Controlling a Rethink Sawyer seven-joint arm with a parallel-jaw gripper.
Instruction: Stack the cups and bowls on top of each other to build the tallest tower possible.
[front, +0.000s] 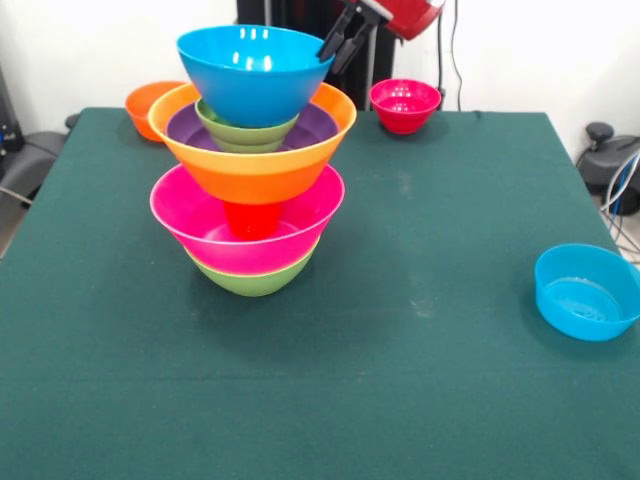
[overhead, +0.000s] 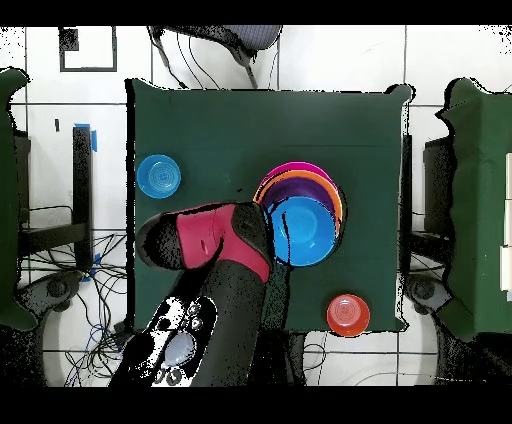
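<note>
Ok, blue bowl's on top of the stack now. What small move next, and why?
Probably open the gripper, then lift it straight up and away. It sits right at the rim of the big blue bowl, which perches high on the tower, so a sideways move could tip it. The red bowl and small blue bowl are not yet stacked.

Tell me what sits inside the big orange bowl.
Inside the big orange bowl a purple bowl lines it, holding a small green bowl, with the blue bowl on top. The blue bowl covers their insides.
</note>
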